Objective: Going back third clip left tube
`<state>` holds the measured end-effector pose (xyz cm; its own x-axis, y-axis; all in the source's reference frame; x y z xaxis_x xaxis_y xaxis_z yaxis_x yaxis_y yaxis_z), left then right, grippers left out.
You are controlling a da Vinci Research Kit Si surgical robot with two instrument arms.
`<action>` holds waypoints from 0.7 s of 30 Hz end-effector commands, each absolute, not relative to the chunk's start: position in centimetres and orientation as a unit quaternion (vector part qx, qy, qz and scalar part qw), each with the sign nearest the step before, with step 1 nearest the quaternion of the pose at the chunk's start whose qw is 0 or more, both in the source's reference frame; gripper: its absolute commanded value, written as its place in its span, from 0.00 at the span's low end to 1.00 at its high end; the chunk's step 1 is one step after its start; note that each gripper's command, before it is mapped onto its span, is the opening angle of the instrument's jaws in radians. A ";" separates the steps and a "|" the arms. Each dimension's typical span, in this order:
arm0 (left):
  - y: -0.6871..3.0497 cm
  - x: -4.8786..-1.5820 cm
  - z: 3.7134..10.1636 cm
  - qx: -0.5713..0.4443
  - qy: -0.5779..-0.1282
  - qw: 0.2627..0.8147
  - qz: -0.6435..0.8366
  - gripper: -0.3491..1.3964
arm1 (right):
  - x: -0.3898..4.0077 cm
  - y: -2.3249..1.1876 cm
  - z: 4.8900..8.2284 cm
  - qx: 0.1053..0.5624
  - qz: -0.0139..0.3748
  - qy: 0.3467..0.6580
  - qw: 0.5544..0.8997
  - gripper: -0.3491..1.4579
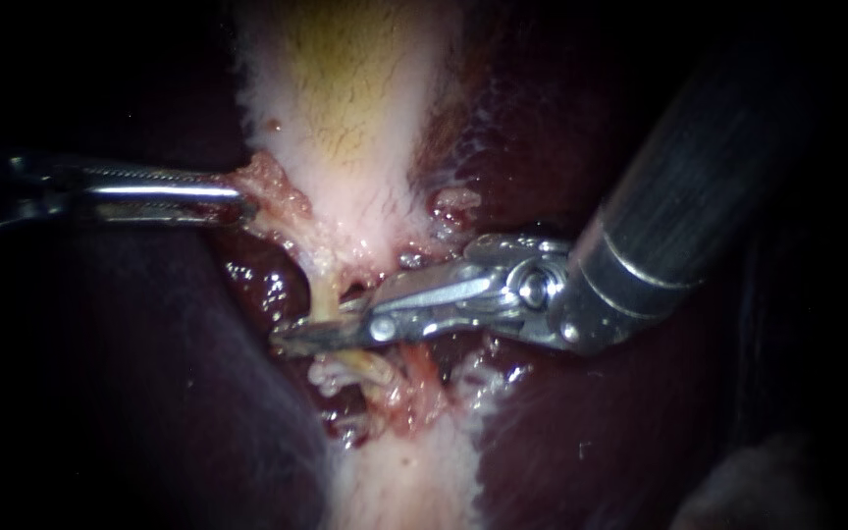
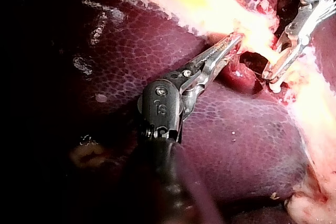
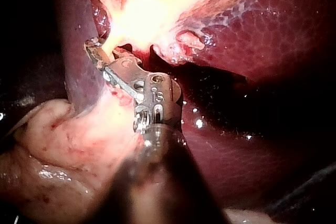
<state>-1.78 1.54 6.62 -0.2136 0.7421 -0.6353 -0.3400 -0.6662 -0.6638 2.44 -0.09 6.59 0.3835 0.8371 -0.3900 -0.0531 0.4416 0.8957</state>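
Observation:
The pale, yellowish gallbladder narrows downward into a thin yellowish tube among raw tissue. My right instrument comes in from the upper right and lies across this tube. Its slim jaws stand open by a narrow gap with the tube between them, as the left wrist view shows for the right instrument. In the right wrist view its tip reaches into pale tissue. My left instrument is shut on the ragged edge of the gallbladder, its jaws lying together there. I cannot make out a clip.
Dark red liver lies on both sides of the pale strip and under the left instrument's shaft. More thin strands run below the right jaws. Pale fatty tissue lies beside the right shaft.

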 end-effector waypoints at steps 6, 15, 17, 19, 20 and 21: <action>1.54 -1.78 6.61 -0.514 -0.196 0.359 0.754 0.00 | 2.49 -0.11 6.63 0.431 0.312 0.485 0.694 0.27; 1.53 -1.77 6.61 -0.514 -0.196 0.359 0.754 0.00 | 2.64 -0.19 6.73 0.435 0.304 0.506 0.680 0.44; 1.53 -1.77 6.61 -0.514 -0.195 0.359 0.754 0.00 | 2.64 -0.19 6.76 0.434 0.304 0.506 0.681 0.44; 1.53 -1.77 6.62 -0.514 -0.195 0.359 0.754 0.00 | 2.63 -0.19 6.79 0.429 0.298 0.510 0.684 0.44; 1.52 -1.77 6.62 -0.514 -0.195 0.359 0.754 0.00 | 2.63 -0.19 6.82 0.424 0.295 0.512 0.686 0.44; 1.52 -1.78 6.62 -0.514 -0.195 0.359 0.754 0.00 | 2.63 -0.19 6.86 0.416 0.291 0.516 0.690 0.45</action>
